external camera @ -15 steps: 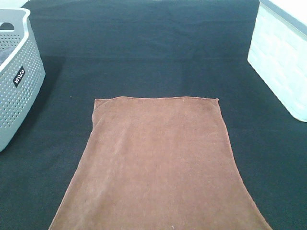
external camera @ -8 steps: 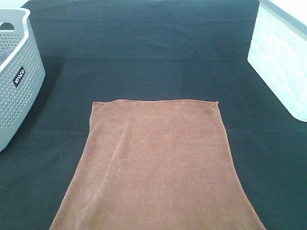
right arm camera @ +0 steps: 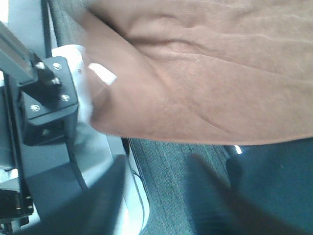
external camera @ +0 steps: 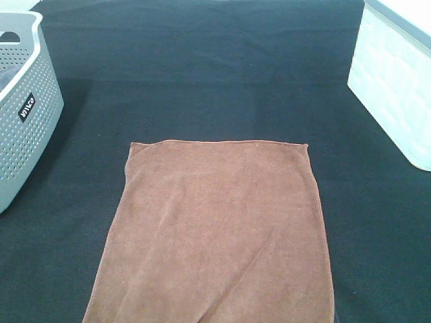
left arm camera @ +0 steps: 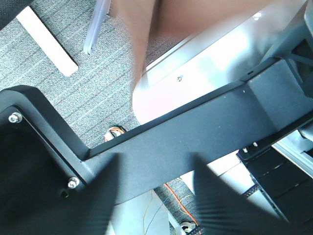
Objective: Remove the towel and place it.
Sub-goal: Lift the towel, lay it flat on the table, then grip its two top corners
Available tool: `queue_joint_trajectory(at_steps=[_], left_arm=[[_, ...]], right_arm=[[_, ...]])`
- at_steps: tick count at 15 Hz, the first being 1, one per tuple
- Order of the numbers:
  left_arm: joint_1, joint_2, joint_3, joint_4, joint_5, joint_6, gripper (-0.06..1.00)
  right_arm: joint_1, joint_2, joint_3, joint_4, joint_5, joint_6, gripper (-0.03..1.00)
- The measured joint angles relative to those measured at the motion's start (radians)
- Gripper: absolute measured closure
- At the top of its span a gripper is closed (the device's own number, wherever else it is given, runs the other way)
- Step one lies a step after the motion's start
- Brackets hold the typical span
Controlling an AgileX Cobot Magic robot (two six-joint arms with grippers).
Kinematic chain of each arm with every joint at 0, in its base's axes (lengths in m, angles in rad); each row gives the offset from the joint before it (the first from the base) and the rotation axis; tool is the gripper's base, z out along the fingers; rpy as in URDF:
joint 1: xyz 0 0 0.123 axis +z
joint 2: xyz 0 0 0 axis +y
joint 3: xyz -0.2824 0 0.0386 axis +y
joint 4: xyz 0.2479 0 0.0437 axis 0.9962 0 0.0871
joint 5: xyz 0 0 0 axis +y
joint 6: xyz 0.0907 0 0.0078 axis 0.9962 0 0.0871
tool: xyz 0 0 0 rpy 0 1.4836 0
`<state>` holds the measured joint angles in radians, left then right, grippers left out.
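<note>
The towel (external camera: pixel 215 222), a reddish-brown plush cloth, lies flat on the black table cloth (external camera: pixel 202 67), and its near end runs out of the exterior high view. Neither gripper shows in that view. In the left wrist view my left gripper (left arm camera: pixel 156 196) is open with nothing between its blurred dark fingers, and a fold of the towel (left arm camera: pixel 146 29) hangs beyond it. In the right wrist view my right gripper (right arm camera: pixel 156 200) is open and empty, just short of the towel's hem (right arm camera: pixel 205 73). A small white tag (right arm camera: pixel 102 73) shows at one corner.
A grey perforated basket (external camera: pixel 20 114) stands at the left edge of the table. A white box (external camera: pixel 394 81) stands at the back right. Below the table edge, the left wrist view shows a black frame bar (left arm camera: pixel 195 132) and grey carpet floor (left arm camera: pixel 63 98).
The towel's near corners have drawn inward, so its near end looks narrower. Its far edge has slid slightly toward the near side of the table.
</note>
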<state>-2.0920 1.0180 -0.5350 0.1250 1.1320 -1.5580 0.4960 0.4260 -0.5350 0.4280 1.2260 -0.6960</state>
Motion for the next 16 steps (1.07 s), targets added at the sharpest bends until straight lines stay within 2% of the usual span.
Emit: queue_joint_trajectory(at_steps=[1,2,5,8,11,13,16], left_arm=[[0.000,0.000,0.000,0.000,0.001,-0.002,0.25],[0.000,0.000,0.000,0.001,0.001,-0.011,0.19],[0.000,0.000,0.000,0.050,0.002,-0.050,0.16],[0.016,0.000,-0.002,0.206,0.038,-0.116,0.16],[0.199,-0.061,-0.060,0.453,0.070,-0.069,0.19],[0.387,-0.161,-0.100,0.587,0.070,0.044,0.22],[0.697,-0.292,-0.161,0.740,0.077,0.268,0.22]], right_arm=[[0.000,0.000,0.000,-0.022,0.000,0.025,0.41],[0.000,0.000,0.000,-0.050,0.000,0.049,0.37],[0.000,0.000,0.000,-0.086,0.000,0.077,0.35],[0.000,0.000,0.000,-0.145,-0.009,0.164,0.34],[0.000,0.002,0.000,-0.234,-0.178,0.329,0.34],[0.000,0.035,-0.011,-0.276,-0.286,0.423,0.34],[0.000,0.184,-0.087,-0.370,-0.423,0.541,0.34]])
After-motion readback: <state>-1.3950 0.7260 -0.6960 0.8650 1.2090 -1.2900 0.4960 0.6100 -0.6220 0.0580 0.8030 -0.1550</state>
